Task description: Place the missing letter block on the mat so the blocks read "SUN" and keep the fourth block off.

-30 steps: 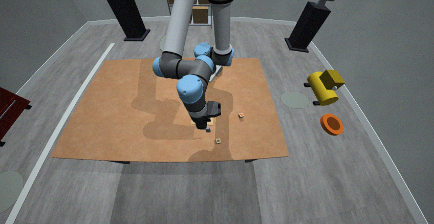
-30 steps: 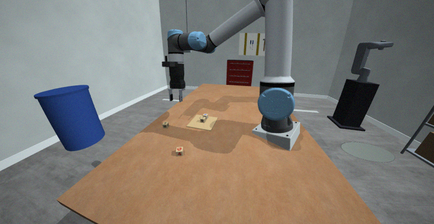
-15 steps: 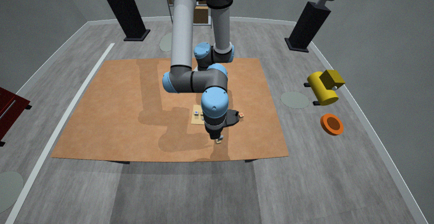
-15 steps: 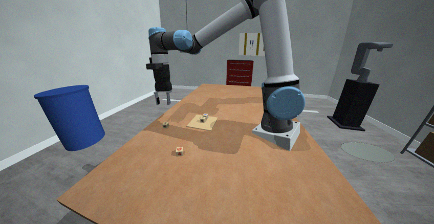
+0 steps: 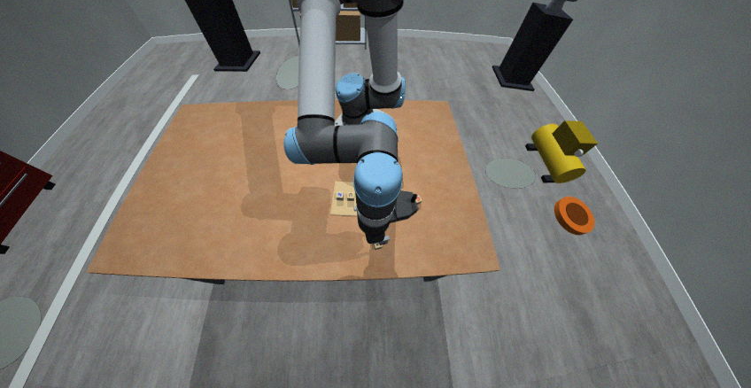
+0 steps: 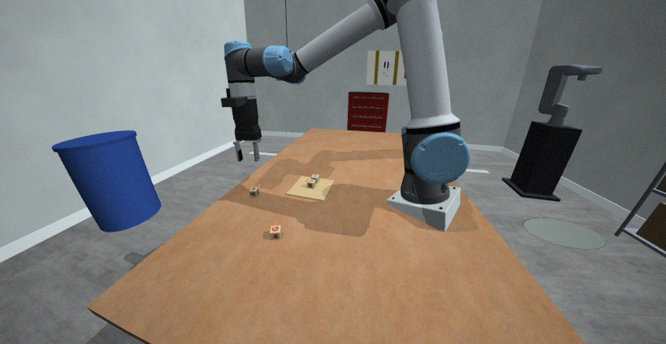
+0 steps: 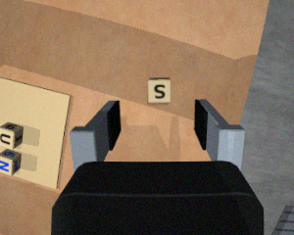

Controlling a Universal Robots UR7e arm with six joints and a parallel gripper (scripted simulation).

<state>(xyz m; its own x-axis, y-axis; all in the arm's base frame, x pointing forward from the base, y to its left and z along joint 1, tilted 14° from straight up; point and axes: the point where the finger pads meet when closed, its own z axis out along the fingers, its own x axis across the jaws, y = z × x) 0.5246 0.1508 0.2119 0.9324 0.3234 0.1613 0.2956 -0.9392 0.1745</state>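
A long wooden table (image 6: pixel 327 284) fills the grey workshop. Nearest me a red-lettered block (image 6: pixel 276 232) lies off the mat, presumably the spare. Further on, the S block (image 7: pixel 159 90) rests on bare wood, S up, right under the gripper (image 7: pixel 157 125), whose fingers hang wide apart and empty, likely lined up for a pick. Beyond, the pale mat (image 7: pixel 36 108) carries the U block (image 7: pixel 10 135) and N block (image 7: pixel 9 161), with room beside U.

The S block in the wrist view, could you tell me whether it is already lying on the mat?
No: the S block lies on the bare table top, apart from the pale mat, which holds only the U and N blocks.
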